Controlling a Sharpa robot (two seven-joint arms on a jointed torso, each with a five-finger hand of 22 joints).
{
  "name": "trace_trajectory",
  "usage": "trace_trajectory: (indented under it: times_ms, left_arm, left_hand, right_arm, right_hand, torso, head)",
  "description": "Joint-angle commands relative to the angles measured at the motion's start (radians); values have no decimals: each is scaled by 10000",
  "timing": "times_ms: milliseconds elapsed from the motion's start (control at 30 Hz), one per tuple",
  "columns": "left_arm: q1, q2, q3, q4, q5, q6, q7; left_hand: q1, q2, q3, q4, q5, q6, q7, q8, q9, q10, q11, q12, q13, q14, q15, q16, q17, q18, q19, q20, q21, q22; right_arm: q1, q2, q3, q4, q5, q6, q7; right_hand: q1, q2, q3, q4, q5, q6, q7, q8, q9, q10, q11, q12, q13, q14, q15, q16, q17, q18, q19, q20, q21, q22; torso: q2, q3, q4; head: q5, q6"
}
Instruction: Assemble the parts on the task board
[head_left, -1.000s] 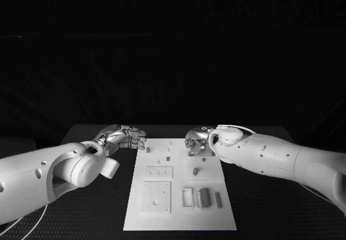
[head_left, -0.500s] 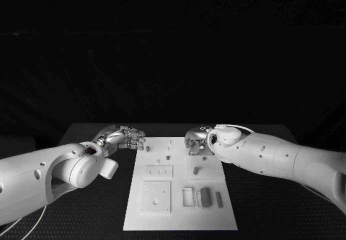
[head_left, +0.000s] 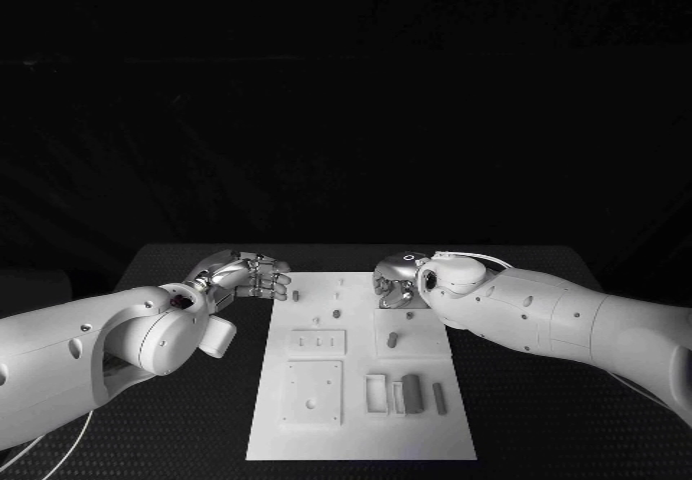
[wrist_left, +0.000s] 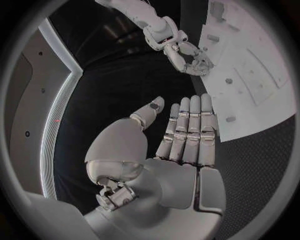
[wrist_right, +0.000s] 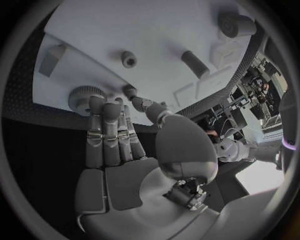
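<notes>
Both robot hands sit at the far end of the task board (head_left: 361, 400), one at each of its long edges. The left robot hand (head_left: 248, 275) hovers over the bare counter (head_left: 188, 420) just beside the board's far left corner; in its own wrist view the fingers (wrist_left: 187, 131) lie straight and side by side with nothing in them, so it is released, probably waiting its turn. The right robot hand (head_left: 395, 282) is over the board's far right corner, and its wrist view shows the fingertips (wrist_right: 103, 110) right at a round, ridged gear-like part (wrist_right: 80, 96) at the board's edge, the thumb off to one side; whether they already pinch it cannot be told, but the pose reads as a reach for that piece. The board itself is a long white plate lying lengthwise down the middle of the counter, with raised square panels and shallow recesses. Small grey parts are spread over it: short pegs (head_left: 336, 317) standing near the far end, and open rectangular frames, a thick cylinder and a separate thin bar toward the near right corner.
</notes>
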Motion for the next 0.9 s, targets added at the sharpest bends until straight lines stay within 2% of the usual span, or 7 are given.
trace_trajectory:
  times_ms: [33, 333, 533, 900]
  left_arm:
    - [11, 29, 6, -11, 42, 148, 82]
    - [11, 5, 5, -13, 48, 164, 70]
    - [11, -2, 4, -23, 59, 194, 43]
    - [8, 23, 2, -96, 73, 228, 28]
  left_hand:
    - [-34, -85, -46, 46, 4, -11, 64, -54, -12, 41, 62, -54, -18, 19, 40, -59, 10, 171, 42, 22, -28, 10]
    - [-45, -86, -50, 53, 4, -14, 67, -60, -19, 41, 64, -67, -21, 19, 41, -67, 13, 171, 41, 23, -32, 11]
    - [-60, -93, -58, 61, 4, -17, 70, -66, -26, 40, 68, -82, -24, 16, 43, -77, 16, 171, 37, 25, -39, 11]
    - [-82, -88, -65, 79, 3, -22, 75, -76, -37, 37, 73, -107, -30, 9, 47, -95, 21, 170, 30, 29, -50, 12]
  right_arm:
    - [-73, -5, -44, 12, -262, 115, -143]
    - [-72, -84, -44, 75, -317, 218, -177]
    - [-72, -148, -44, 144, -326, 250, -169]
    - [-74, -280, -44, 484, -534, 335, -135]
  right_hand:
    - [24, -84, 1, 55, -13, -80, -4, -54, 14, -7, -8, -8, 9, -95, 20, 82, -13, 317, -55, -30, 92, 273]
    - [58, -256, 27, 41, -15, -202, 39, -143, 24, -260, 102, -157, -33, -316, 126, 370, -11, 317, -263, -6, 348, 265]
    - [84, -375, 31, 66, -17, -336, -31, -217, 27, -515, 201, -211, -73, -440, 223, 572, -27, 317, -365, 16, 499, 260]
    - [163, -416, 15, 66, -21, -198, -61, -129, 119, -342, 120, -45, 77, -484, 150, 859, -74, 317, -397, -10, 738, 259]
  torso:
    - [37, 4, 0]
    - [82, 9, 6]
    - [103, 13, 5]
    - [146, 13, 9]
  head:
    - [-9, 6]
    - [-16, 26]
    - [-9, 30]
    - [-9, 20]
